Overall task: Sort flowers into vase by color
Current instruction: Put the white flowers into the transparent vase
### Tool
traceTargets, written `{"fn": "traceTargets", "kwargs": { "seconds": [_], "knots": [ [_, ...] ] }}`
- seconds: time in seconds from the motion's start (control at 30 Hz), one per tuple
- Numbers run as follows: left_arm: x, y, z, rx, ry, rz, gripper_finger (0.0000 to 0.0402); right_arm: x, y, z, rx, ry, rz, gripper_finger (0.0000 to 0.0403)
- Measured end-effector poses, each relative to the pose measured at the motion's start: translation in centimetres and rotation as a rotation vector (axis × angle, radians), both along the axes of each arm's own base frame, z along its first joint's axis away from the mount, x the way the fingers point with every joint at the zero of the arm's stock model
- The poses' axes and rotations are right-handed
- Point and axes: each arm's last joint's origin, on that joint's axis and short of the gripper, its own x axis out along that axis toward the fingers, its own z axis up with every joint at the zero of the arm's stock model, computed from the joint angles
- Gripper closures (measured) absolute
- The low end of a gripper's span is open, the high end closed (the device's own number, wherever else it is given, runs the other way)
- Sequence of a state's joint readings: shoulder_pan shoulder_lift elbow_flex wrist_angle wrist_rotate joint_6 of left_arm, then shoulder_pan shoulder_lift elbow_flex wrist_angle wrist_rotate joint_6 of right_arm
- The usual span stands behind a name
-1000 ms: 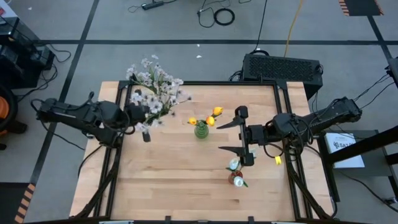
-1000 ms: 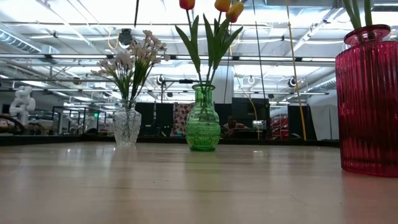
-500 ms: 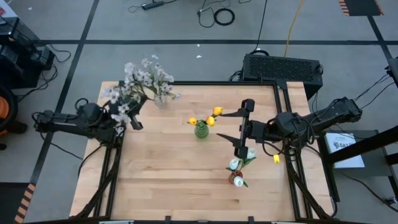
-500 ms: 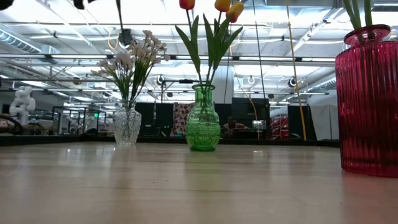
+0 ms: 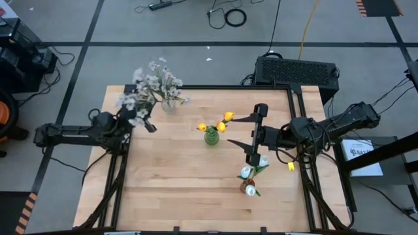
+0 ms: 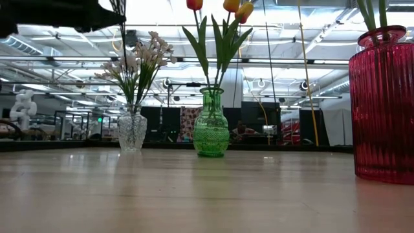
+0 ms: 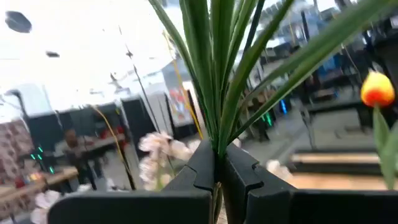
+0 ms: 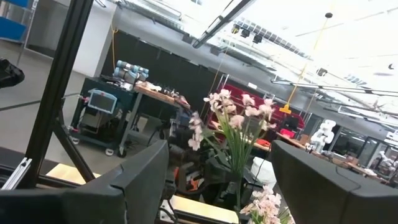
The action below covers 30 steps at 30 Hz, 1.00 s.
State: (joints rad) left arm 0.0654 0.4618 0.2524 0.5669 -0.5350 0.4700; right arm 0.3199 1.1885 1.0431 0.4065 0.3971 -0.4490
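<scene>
We see three vases on the tabletop (image 5: 183,189). A clear glass vase (image 6: 132,129) near the far left corner carries a spray of pale blossoms (image 6: 137,65). A green vase (image 6: 211,123) near the middle of the far half carries orange-yellow tulips (image 5: 222,122). A red ribbed vase (image 6: 383,103) toward the near right side carries white tulips (image 5: 248,175), of which the low view shows only green stems at the rim.

The left gripper (image 5: 134,119) hovers at the far left edge of the tabletop, just beside the clear vase. Its jaws are pinched tight on the green stems of a second blossom spray (image 5: 134,101), whose pale heads spread above the edge and mingle with those already in the vase. In the left wrist view the stems (image 7: 217,74) rise straight out from between the closed jaws.

The right gripper (image 5: 255,134) hangs between the green vase and the red one, jaws spread wide and holding nothing.

The near left half of the tabletop lies bare. Beyond the right edge we make out a white label (image 5: 361,151) with dark lettering too small to read.
</scene>
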Motion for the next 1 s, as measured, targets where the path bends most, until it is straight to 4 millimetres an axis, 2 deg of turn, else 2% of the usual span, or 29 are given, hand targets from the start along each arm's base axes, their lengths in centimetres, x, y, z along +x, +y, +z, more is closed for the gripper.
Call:
{"fn": "traceTargets", "kwargs": {
  "seconds": [0.13, 0.27, 0.7, 1.0],
  "knots": [
    [-0.2, 0.6, -2.0, 0.042, -0.001, 0.040, 0.0393, 0.0, 0.0, -0.1, -0.006, 0.006, 0.000, 0.0127],
    [-0.5, 1.1, -2.8, 0.037, -0.040, 0.074, 0.0393, 0.0, 0.0, -0.1, -0.010, 0.007, -0.001, 0.0127],
    [0.3, 3.1, -4.2, -0.099, -0.069, 0.076, 0.0393, 0.0, 0.0, -0.1, -0.035, 0.009, -0.011, 0.0127],
    [1.2, 4.4, -4.6, -0.142, -0.123, 0.178, 0.0393, 0.0, 0.0, -0.1, -0.036, 0.010, -0.012, 0.0127]
  ]
}}
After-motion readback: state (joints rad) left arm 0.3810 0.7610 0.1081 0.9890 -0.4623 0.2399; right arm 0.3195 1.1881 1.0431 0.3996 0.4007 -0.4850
